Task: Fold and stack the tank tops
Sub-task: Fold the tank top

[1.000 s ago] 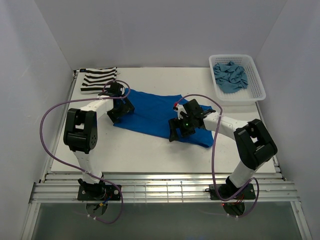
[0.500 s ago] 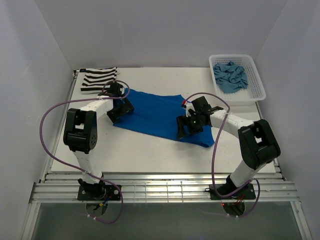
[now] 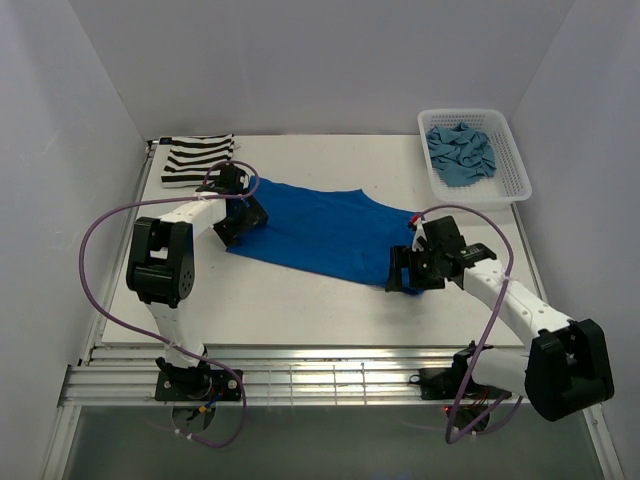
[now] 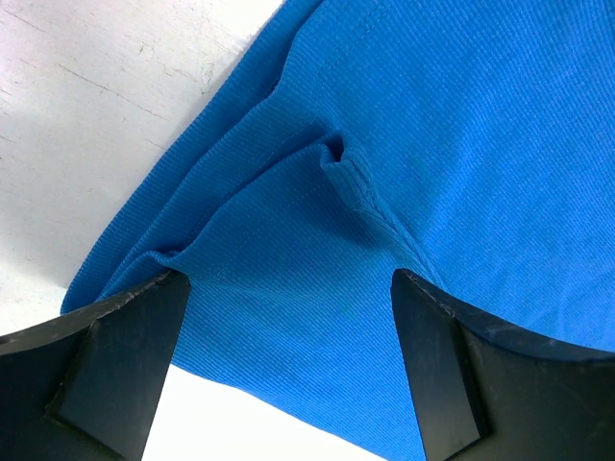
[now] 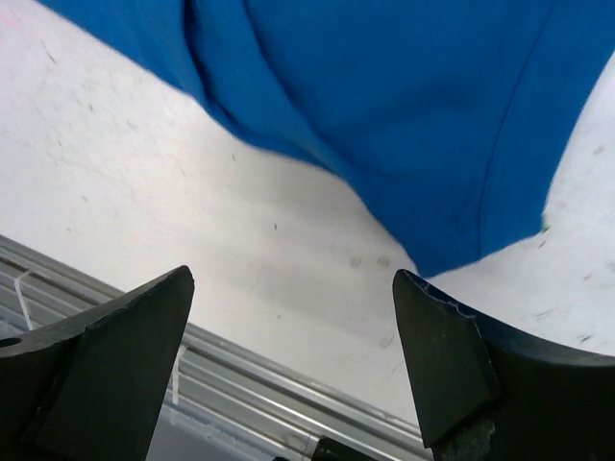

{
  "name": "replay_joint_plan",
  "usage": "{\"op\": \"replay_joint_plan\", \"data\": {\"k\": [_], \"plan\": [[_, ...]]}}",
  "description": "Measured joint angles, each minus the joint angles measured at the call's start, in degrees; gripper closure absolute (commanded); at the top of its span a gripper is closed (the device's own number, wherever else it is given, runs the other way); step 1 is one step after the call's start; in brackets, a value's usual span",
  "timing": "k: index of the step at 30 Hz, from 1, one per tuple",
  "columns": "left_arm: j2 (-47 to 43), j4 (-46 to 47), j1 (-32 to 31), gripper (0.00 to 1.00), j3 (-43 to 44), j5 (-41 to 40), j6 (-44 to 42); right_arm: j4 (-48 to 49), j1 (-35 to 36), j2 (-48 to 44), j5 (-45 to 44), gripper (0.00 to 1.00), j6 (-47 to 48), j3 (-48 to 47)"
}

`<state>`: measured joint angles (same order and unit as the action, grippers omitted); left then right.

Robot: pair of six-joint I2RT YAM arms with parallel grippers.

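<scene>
Top external view shows the blue top [image 3: 320, 225] spread flat across the middle of the white surface [image 3: 300, 300], long side running from left to right. The striped top [image 3: 197, 158] lies folded at the far left corner, just beside the blue one but apart from it. The teal top [image 3: 460, 152] lies crumpled inside the white basket [image 3: 517, 165] at the far right.

On the left wrist view, the left fingers [image 4: 106, 375] stand wide open over the left end of the blue top. A wrinkle with a small raised fold of cloth sits between them, and the edge of the cloth passes near the tip of one finger. They have hold of nothing; I cannot tell whether the tips touch the cloth.

On the right wrist view, the right fingers [image 5: 106, 365] are also wide open and hold nothing. They hang over bare surface at the near right corner of the blue top, and this corner lies a little beyond the tip of the right-hand finger.
</scene>
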<state>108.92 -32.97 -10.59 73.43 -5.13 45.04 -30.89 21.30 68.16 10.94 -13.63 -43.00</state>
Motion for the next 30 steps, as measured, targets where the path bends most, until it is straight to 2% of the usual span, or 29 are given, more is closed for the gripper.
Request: {"op": "replay_joint_plan", "data": {"k": [6, 17, 30], "plan": [[-0.1, 0.0, 0.0, 0.02, 0.0, 0.0, 0.0, -3.1, -0.1, -2.0, 3.1, 0.1, -1.9, 6.2], [-0.1, 0.0, 0.0, 0.02, 0.0, 0.0, 0.0, 1.4, -1.6, 8.0, 4.2, 0.1, -1.2, 3.6], [-0.1, -0.3, 0.0, 0.02, 0.1, -0.3, 0.1, 6.0, -6.6, 10.9, 4.2, 0.1, -0.3, 0.2]]}}
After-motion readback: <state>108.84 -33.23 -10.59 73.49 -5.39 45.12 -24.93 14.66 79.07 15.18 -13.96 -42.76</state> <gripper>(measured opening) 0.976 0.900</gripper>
